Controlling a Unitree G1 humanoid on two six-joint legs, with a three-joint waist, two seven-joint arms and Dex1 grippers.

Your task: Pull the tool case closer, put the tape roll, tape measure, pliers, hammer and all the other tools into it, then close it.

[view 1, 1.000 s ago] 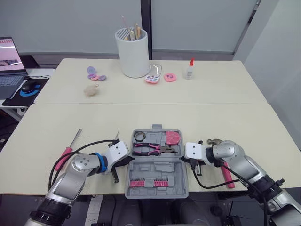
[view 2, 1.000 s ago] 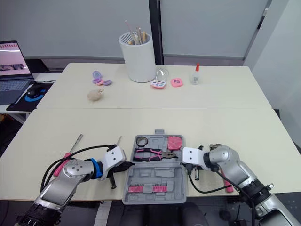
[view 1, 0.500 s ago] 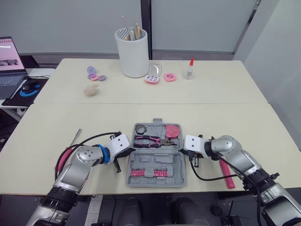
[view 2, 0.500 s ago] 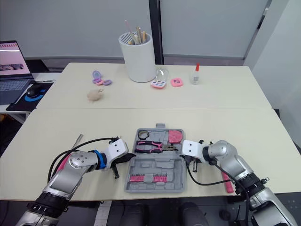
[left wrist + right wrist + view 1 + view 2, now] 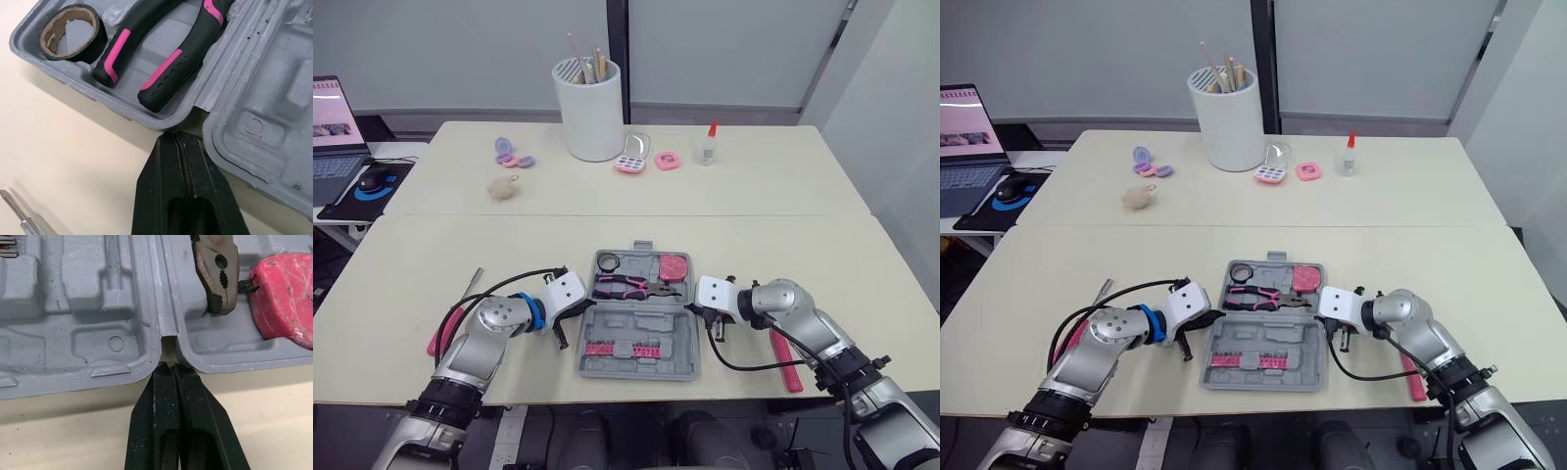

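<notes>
Grey case [image 5: 636, 318] lies open at lower centre of the tabletop [image 5: 783, 245]. At its hinge notches sit the left hand [image 5: 178, 139] and right hand [image 5: 171, 368], both clenched empty. Sliding it likely wants equal, level pressure, lest it swivel.

I take this for an office; far beyond my left pincer [image 5: 576, 311] and off to its left, an open laptop [image 5: 331, 127] stands by a mouse [image 5: 374, 178] on a blue pad [image 5: 360, 194]; far ahead of the right pincer [image 5: 697, 311] stand a white pot [image 5: 588, 113] of pens or brushes and a glue bottle [image 5: 708, 145]; frosted partition panels [image 5: 460, 49] back the pale desks [image 5: 783, 186].
</notes>
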